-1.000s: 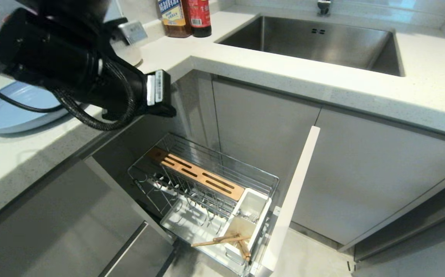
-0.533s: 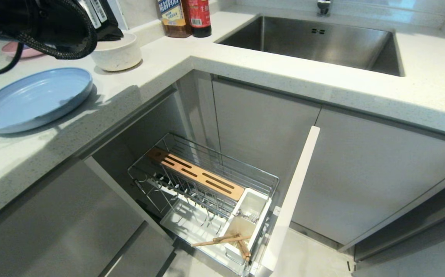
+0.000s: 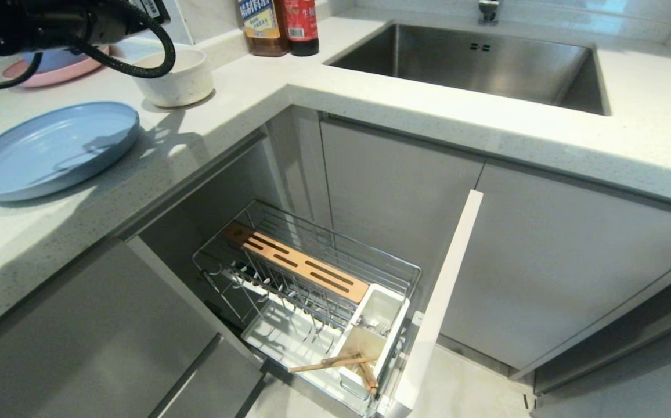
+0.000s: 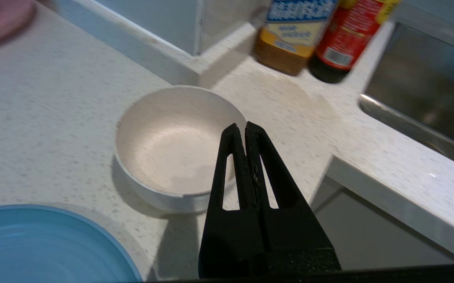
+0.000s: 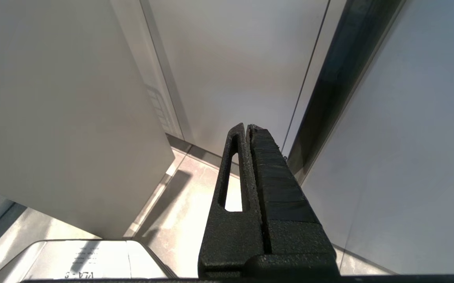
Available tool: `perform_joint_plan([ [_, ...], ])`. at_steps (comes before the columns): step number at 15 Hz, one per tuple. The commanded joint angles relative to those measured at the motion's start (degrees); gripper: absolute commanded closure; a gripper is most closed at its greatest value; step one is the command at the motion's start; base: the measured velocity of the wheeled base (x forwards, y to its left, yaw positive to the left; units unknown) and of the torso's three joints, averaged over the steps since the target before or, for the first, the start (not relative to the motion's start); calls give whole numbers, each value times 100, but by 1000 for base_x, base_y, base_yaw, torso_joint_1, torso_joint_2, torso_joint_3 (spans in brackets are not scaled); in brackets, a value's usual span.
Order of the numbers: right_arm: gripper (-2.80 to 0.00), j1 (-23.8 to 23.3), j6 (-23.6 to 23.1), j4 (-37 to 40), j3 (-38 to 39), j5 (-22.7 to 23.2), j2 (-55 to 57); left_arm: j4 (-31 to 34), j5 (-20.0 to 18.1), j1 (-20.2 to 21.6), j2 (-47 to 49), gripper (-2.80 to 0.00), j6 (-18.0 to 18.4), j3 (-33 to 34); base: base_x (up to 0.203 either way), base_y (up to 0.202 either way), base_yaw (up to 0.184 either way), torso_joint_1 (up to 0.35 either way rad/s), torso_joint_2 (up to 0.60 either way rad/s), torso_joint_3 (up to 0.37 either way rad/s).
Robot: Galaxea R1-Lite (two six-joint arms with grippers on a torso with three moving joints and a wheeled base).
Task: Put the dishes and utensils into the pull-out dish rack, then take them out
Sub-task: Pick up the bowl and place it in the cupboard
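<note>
The cream bowl (image 3: 176, 75) (image 4: 176, 145) and the pale blue plate (image 3: 51, 150) (image 4: 46, 243) sit on the white counter. My left arm (image 3: 33, 23) reaches over the counter's back left. My left gripper (image 4: 246, 125) hangs shut and empty just over the bowl's rim, on the side toward the sink. Below, the pull-out dish rack (image 3: 396, 266) stands open, with its narrow white door front (image 3: 446, 290) on the right. The wooden chopsticks (image 3: 335, 363) lie in its white cutlery holder (image 3: 396, 316). My right gripper (image 5: 246, 126) is shut and empty, parked low beside cabinet fronts.
Two sauce bottles (image 3: 280, 26) (image 4: 313, 35) stand at the counter's back, beside the steel sink (image 3: 475, 64). A pink plate (image 3: 57, 67) lies behind the blue plate. A wooden knife block (image 3: 295, 261) lies along the rack. Closed grey cabinet doors (image 3: 544, 261) flank the rack.
My left arm has swung from above the rack up and back over the counter, to the bowl. The blue plate and the bowl are now uncovered. Nothing else has moved.
</note>
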Motion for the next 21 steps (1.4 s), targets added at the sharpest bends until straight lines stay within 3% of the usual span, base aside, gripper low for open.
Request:
perform_joint_plan([
  [1, 0, 0, 0, -1, 9, 1, 2, -199, 322, -38, 232, 0, 101, 3, 0, 0, 0, 0, 0, 0],
  [2, 0, 0, 0, -1, 9, 1, 2, -372, 446, -54, 276, -280, 197, 8, 0, 0, 0, 0, 0, 0],
  [10, 0, 0, 0, -1, 9, 1, 2, -291, 446, -90, 415, -280, 242, 1, 0, 0, 0, 0, 0, 0],
  [21, 0, 0, 0, -1, 9, 1, 2, -670, -31, 113, 858, -280, 591, -27, 0, 0, 0, 0, 0, 0],
])
